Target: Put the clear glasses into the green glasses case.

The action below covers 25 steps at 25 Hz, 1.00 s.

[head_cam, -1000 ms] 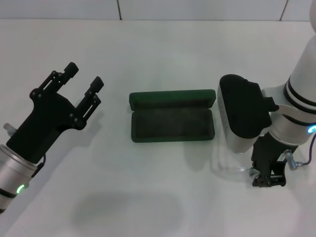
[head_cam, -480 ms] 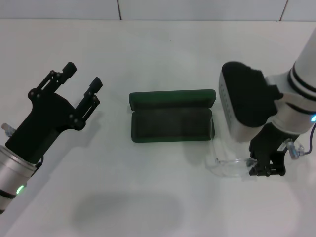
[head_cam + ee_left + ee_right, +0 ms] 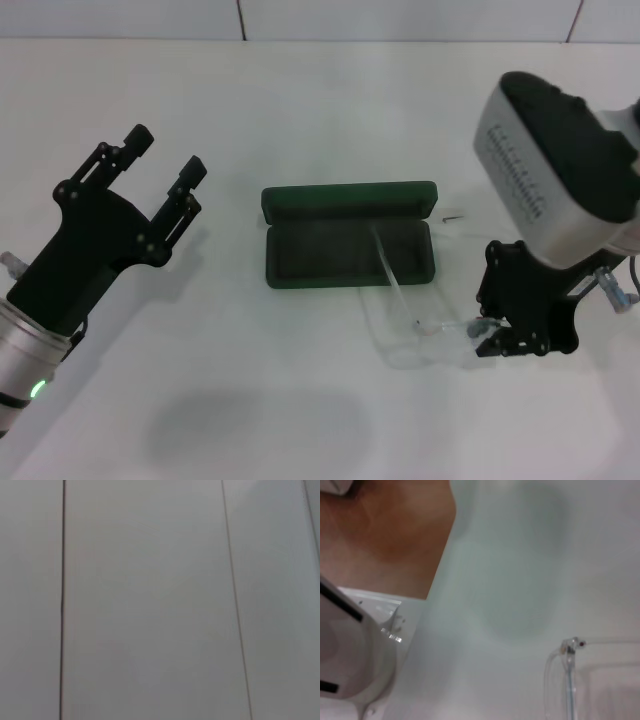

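Note:
The green glasses case lies open in the middle of the table, its lid folded back on the far side and the dark lining facing up. The clear glasses hang just right of and nearer than the case, held at their right end by my right gripper, which is shut on them. One thin arm of the glasses reaches over the case's right part. The right wrist view shows a hinge and lens edge of the glasses. My left gripper stands open, well left of the case.
The small dark tip of the glasses' other arm shows right of the lid. The left wrist view shows only pale panels with seams. In the right wrist view a white robot part and brown floor show beyond the table edge.
My right gripper has lifted and swung left with the clear glasses, bringing them beside the case with one arm over it. The left arm has barely moved.

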{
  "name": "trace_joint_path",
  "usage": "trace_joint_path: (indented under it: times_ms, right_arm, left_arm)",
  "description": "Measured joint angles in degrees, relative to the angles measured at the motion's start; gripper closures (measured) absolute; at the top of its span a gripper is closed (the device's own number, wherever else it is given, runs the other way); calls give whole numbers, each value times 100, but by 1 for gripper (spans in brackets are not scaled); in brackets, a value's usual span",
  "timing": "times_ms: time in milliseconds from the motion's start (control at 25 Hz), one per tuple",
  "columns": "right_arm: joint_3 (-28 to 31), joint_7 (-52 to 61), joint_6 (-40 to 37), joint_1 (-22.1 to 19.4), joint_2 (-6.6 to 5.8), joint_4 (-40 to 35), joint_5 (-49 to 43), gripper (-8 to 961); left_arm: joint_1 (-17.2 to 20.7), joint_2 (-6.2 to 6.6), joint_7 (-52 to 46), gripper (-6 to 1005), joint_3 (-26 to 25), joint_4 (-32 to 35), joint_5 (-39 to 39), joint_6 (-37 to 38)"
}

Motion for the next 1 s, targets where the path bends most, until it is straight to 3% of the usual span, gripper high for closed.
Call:
trace_joint_path:
  times_ms: [200,400,640,800,1000]
  right_arm:
    - [54,-463,231,-189,10,-83,59,827]
    - [84,-1194,1129,-534,18,-60,242,826]
    - [187,-2957,1936,-1065,19,223,1348,826]
    - [495,-3941,1955,-1311,17,558,2091,826]
    - [760,-4470,1630,-1416,1,828,2512,826]
  left_arm:
    - [8,0,-35,401,0,-12,18,310]
    - [-15,25,-549,408,4,20,32,564]
    - [-84,62,-1213,407,155,171,196,584]
    - [-88,67,-1244,407,470,538,455,593]
    - [-81,70,-1270,407,498,618,459,621]
